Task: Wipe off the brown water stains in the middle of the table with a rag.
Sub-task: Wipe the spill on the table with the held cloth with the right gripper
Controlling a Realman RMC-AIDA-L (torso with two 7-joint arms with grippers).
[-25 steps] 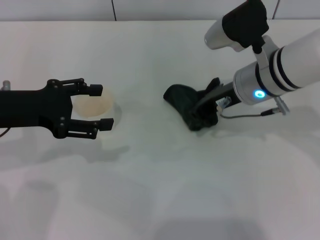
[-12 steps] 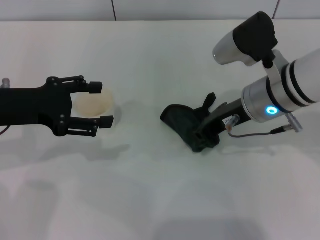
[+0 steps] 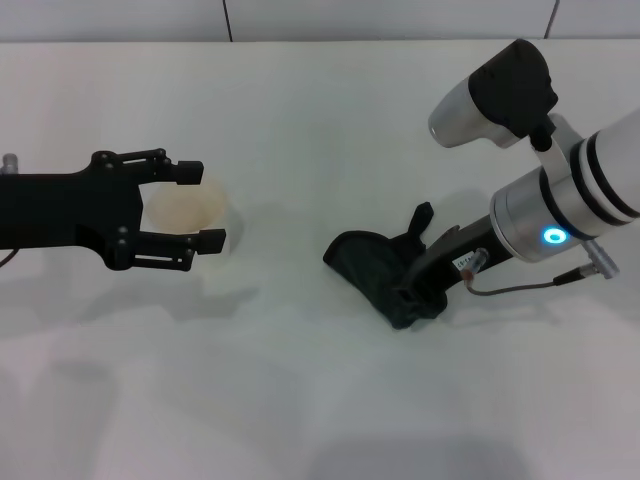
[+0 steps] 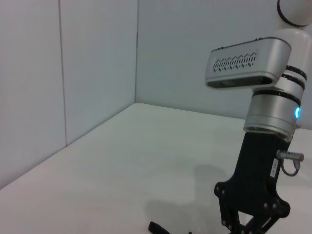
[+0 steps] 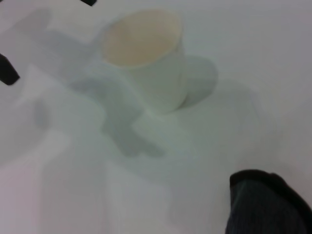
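Pressing rag onto bench at centre right, right pincer clamped on it. Hovering at left, left pincer spread apart above cup.

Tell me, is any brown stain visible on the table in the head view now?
No, the white table shows no brown mark; only the cup and the black rag are on it.

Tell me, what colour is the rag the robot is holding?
Black. The rag, pinched in the right gripper, shows best in the head view against the white table.
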